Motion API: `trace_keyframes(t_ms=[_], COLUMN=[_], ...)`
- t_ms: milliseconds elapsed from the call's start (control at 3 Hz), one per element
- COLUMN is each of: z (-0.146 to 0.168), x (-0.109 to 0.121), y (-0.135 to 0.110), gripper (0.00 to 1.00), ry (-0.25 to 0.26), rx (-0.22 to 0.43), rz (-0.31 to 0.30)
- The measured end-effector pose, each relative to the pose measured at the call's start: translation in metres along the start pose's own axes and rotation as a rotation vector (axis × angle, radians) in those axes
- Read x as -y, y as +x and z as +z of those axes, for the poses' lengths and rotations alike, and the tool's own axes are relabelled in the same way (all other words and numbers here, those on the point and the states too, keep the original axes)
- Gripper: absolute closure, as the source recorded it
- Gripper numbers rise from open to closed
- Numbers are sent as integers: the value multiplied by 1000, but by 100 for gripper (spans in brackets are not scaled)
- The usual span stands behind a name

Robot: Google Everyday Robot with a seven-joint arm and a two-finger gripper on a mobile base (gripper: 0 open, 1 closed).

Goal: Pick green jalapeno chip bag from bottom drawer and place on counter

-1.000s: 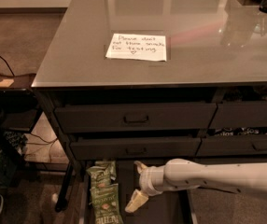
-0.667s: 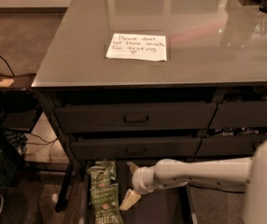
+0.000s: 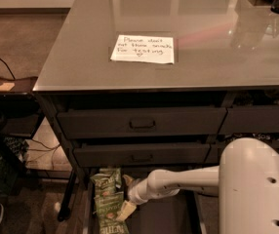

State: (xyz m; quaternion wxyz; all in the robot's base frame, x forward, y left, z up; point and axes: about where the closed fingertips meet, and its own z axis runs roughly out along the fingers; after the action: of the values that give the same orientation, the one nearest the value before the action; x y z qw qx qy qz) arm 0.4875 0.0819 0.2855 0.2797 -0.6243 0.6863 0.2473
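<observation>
Pale-fingered, your gripper [image 3: 126, 195] sits spread open, empty, beside the glossy olive-green chip bag [image 3: 110, 217] in the dark metal drawer [image 3: 164, 219], under the grey counter [image 3: 217, 57].

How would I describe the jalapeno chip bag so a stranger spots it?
Below the grey counter, look along the left side of the open bottom drawer. The jalapeno chip bag is the nearest of the green bags lined up there, beside the tool, and the only one showing big white block lettering.

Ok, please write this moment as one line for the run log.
tool: open, down in the drawer, next to the chip bag | chip bag: lying in drawer, not lifted | counter: no chip bag seen
</observation>
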Motion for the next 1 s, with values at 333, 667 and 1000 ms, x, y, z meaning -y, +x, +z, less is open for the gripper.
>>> trace_keyframes(t_ms=[333, 667, 1000], z=[22, 40, 59], x=[4, 10, 11], y=[18, 38, 56], gripper=[0, 0, 0], ry=[3, 1, -16], rx=[4, -2, -8], rz=[-10, -3, 28])
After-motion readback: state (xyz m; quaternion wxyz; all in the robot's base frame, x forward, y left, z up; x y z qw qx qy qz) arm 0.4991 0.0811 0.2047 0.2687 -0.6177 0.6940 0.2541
